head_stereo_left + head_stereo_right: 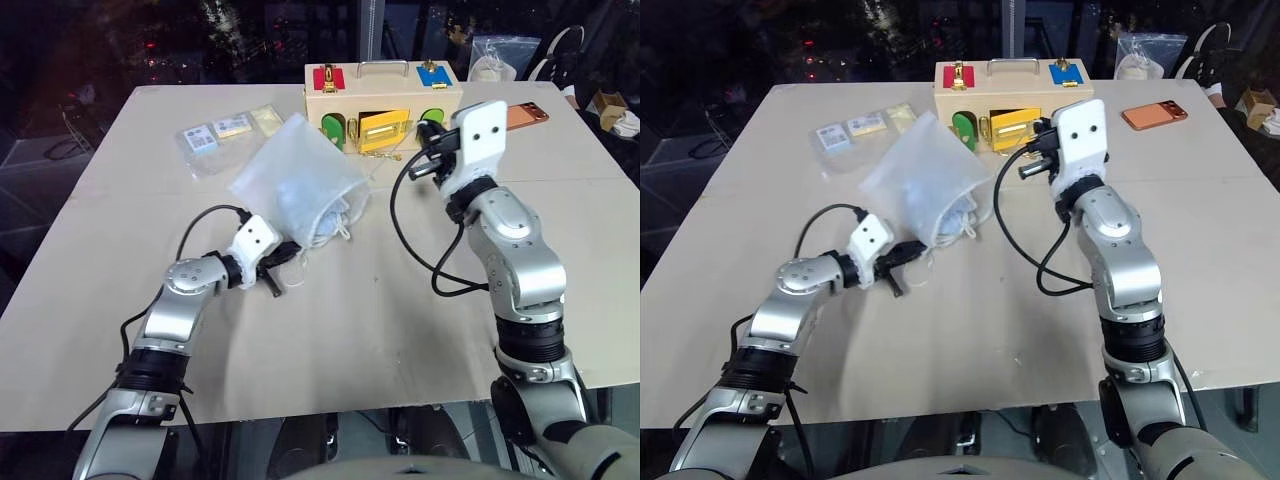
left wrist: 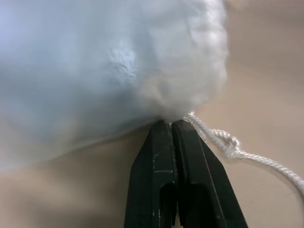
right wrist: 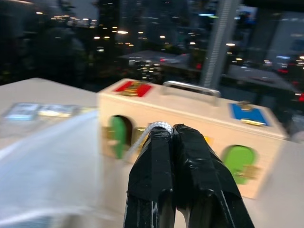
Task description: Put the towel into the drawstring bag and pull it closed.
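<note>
Your left gripper [image 2: 171, 124] is clamped on the cord by the gathered mouth of the drawstring bag [image 1: 296, 180]. Right gripper [image 3: 172, 131] is clenched on a cord [image 3: 151, 129]. Bag sits just in front of the wooden box [image 1: 385, 108], towel [image 1: 300, 203] inside.

Towel [image 1: 296, 203] inside drawstring bag [image 1: 290, 165], before wooden box [image 1: 383, 103].
</note>
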Motion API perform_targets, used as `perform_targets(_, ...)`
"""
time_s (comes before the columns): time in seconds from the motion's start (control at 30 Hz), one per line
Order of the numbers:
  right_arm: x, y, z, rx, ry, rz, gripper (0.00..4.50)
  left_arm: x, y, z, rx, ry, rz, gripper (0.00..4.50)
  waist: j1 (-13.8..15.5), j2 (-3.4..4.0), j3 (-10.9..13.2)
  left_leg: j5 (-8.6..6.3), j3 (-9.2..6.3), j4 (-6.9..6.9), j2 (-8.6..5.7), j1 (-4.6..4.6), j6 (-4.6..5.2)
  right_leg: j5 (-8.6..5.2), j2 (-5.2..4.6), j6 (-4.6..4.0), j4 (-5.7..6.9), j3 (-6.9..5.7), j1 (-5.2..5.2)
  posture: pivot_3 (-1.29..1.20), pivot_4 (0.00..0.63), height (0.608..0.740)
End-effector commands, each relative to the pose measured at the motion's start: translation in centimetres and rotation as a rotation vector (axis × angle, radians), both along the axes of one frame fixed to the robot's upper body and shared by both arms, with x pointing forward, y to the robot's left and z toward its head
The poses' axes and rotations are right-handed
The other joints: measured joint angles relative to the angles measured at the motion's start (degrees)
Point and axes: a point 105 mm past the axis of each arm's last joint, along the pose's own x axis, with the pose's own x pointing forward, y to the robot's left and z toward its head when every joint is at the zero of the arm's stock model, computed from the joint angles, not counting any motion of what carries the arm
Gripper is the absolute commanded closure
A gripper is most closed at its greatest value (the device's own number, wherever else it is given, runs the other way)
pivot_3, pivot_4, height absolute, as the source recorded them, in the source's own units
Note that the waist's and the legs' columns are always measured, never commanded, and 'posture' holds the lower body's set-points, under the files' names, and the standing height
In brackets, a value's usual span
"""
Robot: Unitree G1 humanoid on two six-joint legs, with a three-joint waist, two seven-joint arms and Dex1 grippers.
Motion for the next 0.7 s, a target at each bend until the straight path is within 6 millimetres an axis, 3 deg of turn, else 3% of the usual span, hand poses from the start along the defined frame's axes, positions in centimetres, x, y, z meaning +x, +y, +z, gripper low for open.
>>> perform_targets(0.03, -0.5, -0.6, 2.0, 0.018, -0.083, -0.016, 4.50, 0.8, 1.4, 4.2, -0.068, -0.211, 0.113, 4.45, 0.05, -0.01, 0.01, 0.00, -0.02, 0.00, 0.00, -0.02, 0.00, 0.00, -0.02, 0.00, -0.02, -0.04, 0.00, 0.00, 0.150, 0.740)
perform_targets(0.3, -0.1, -3.1, 3.3, 0.024, -0.118, -0.115, 4.50, 2.1, 5.9, 11.1, -0.158, -0.503, 0.376, 4.45, 0.21, -0.03, 0.02, 0.00, -0.03, 0.00, -0.03, -0.06, 0.01, 0.01, -0.07, 0.01, -0.04, -0.11, 0.01, 0.00, 0.150, 0.740)
perform_targets(0.5, 0.6, -5.2, 5.1, 0.011, -0.154, -0.196, 4.50, 3.1, 8.2, 15.9, -0.123, -0.677, 0.489, 4.45, 0.19, -0.05, 0.03, 0.01, -0.01, 0.01, -0.06, -0.06, -0.02, 0.01, -0.03, 0.02, -0.03, -0.11, 0.01, 0.00, 0.150, 0.740)
perform_targets(0.6, 0.5, -6.4, 7.0, -0.001, -0.200, -0.223, 4.50, 3.5, 9.0, 19.3, -0.133, -0.754, 0.517, 4.45, 0.18, -0.08, 0.07, 0.02, -0.01, 0.00, -0.05, -0.10, -0.02, 0.01, -0.03, 0.02, -0.04, -0.15, 0.00, 0.00, 0.150, 0.740)
perform_targets(0.7, -0.2, -7.4, 10.1, -0.029, -0.279, -0.242, 4.50, 3.9, 9.6, 23.1, -0.159, -0.836, 0.540, 4.45, 0.15, -0.12, 0.15, 0.02, -0.03, 0.01, -0.06, -0.17, -0.02, 0.01, -0.03, 0.03, -0.09, -0.21, -0.02, 0.00, 0.150, 0.740)
